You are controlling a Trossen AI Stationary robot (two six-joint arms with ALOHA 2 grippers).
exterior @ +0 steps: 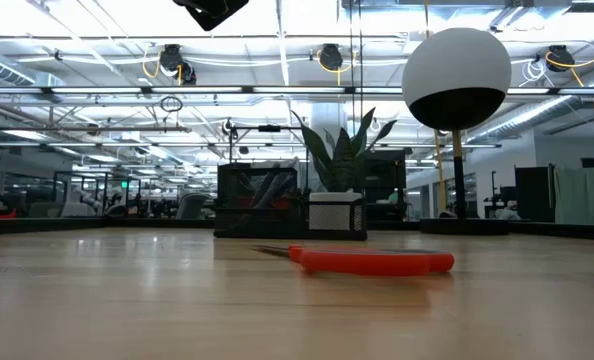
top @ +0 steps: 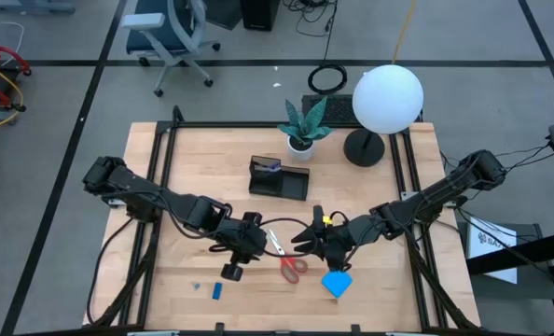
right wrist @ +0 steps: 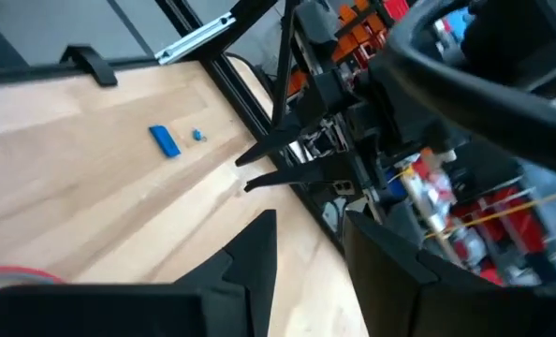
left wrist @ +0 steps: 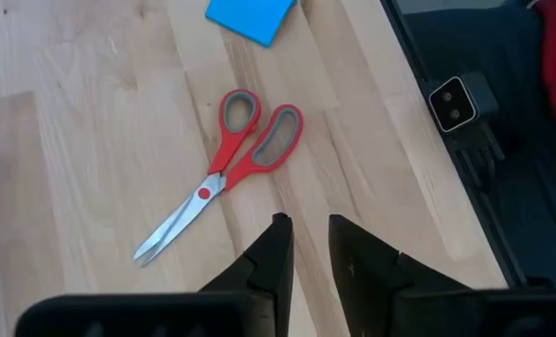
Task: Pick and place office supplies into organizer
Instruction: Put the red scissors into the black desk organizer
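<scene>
The red-handled scissors (top: 287,259) lie flat on the wooden table, blades shut; they also show in the left wrist view (left wrist: 224,168) and the low view (exterior: 372,262). My left gripper (left wrist: 306,234) hovers just to the left of their blades (top: 260,233), slanting down, open by a narrow gap with nothing in it. My right gripper (top: 306,239) hangs to the scissors' right, roughly level, open (right wrist: 311,229) and empty. A blue square pad (top: 337,283) lies near the front edge, a small blue piece (top: 217,290) at the front left. The black organizer (top: 279,177) stands mid-table.
A white plant pot (top: 301,142) stands just behind the organizer, and a lamp with a white globe (top: 387,98) at the far right. Black frame rails (top: 160,163) run along the table's sides. Bare wood lies between the organizer and the scissors.
</scene>
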